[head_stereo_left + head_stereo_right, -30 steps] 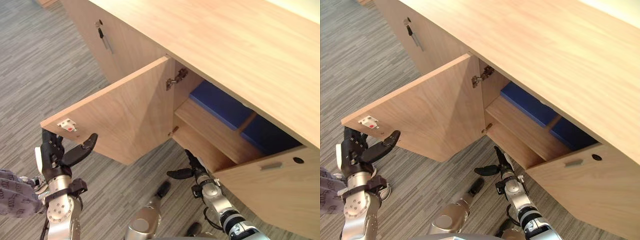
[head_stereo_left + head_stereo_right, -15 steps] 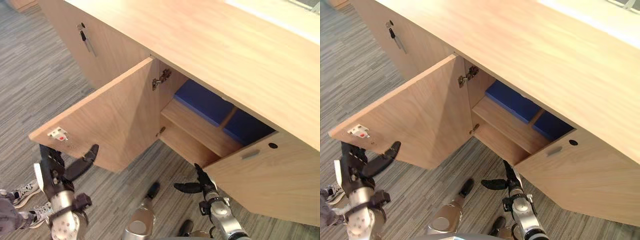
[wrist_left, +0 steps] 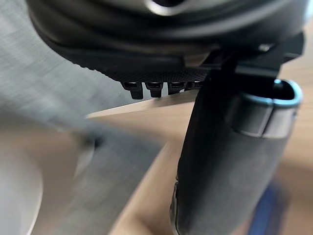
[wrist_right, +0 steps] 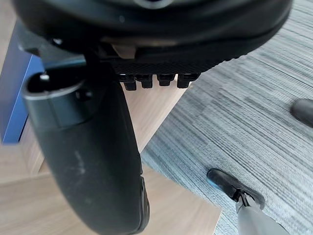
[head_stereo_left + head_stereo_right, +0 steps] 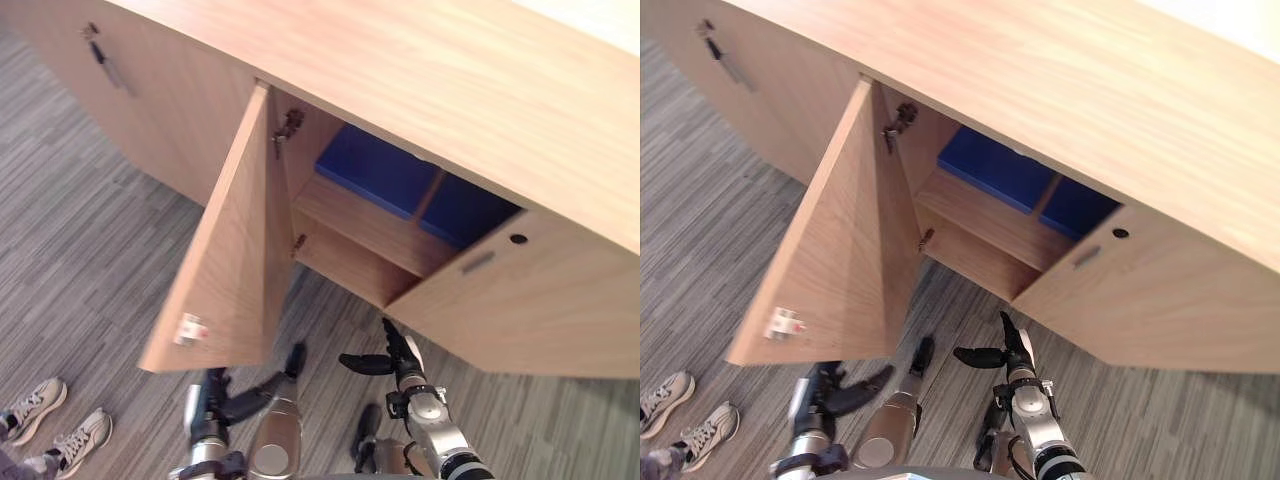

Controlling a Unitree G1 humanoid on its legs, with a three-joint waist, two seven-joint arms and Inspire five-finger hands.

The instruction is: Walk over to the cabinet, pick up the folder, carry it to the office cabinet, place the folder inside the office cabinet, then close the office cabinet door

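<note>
The folder (image 5: 372, 167) lies flat on the upper shelf (image 5: 370, 222) inside the cabinet (image 5: 450, 70), blue against the pale wood, and neither of my hands is on it. Just beside it, past a wooden divider (image 5: 431, 193), sits a second blue patch (image 5: 462, 212) (another folder or a panel, I can't tell which). The lower compartment under the shelf shows bare wood.

The left door (image 5: 235, 260) stands swung wide out from its hinge (image 5: 288, 124), its inner face towards me, with a small white latch (image 5: 190, 328) near the free lower corner. The right door (image 5: 530, 300) is shut, flush with the cabinet front, a slim handle (image 5: 478, 262) and a round hole (image 5: 518, 239) near its top edge.

My left hand (image 5: 825, 395) hangs just under the left door's lower edge, fingers straight, thumb spread well apart, holding nothing; whether it touches the wood I can't tell. My right hand (image 5: 398, 362) is low before the right door's near corner, fingers straight and together, thumb out sideways, also bare.

On the grey carpet (image 5: 90, 220) at my far left stand a person's pale shoes (image 5: 50, 420)
</note>
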